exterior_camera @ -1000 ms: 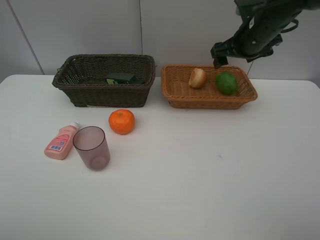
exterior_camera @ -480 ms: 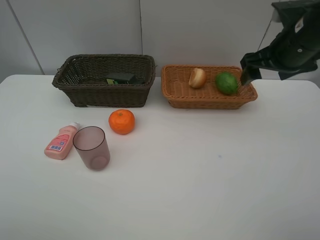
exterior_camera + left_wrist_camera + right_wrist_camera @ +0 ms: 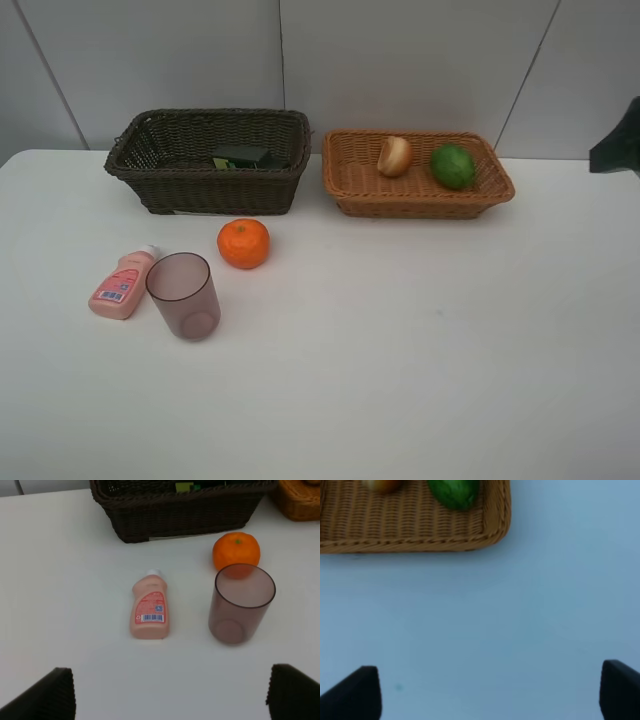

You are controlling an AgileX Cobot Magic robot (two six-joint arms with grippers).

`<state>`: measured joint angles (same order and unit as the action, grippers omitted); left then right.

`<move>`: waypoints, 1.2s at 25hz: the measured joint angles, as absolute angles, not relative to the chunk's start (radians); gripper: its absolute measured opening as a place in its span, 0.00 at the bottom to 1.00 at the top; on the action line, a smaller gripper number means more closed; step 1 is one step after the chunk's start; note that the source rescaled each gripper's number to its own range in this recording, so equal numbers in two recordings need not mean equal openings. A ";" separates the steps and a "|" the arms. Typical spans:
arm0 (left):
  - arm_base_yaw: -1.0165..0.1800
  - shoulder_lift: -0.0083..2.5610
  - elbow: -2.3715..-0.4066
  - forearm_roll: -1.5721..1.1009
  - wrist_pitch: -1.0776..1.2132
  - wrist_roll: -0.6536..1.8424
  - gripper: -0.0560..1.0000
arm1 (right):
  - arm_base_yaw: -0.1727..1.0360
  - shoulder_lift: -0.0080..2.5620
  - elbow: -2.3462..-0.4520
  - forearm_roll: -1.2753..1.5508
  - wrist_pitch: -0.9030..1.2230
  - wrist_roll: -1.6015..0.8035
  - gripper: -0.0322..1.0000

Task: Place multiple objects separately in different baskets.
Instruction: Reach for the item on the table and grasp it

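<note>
Right gripper (jaws wide, empty) hangs near the tan basket.

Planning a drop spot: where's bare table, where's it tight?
Free: the whole near half of the table, and the stretch right of the mandarin, in front of the tan basket. Crowded: pink bottle, cup and mandarin cluster in front of the dark basket.

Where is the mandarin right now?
In the exterior high view, the mandarin lies left of centre on the table, just before the dark basket, near the cup.
</note>
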<state>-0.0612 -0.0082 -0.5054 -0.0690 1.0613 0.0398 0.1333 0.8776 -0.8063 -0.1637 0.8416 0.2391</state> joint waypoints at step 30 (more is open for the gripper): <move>-0.061 -0.008 -0.505 -0.069 1.061 0.040 0.99 | 0.133 0.177 -0.750 -0.184 1.222 0.139 0.92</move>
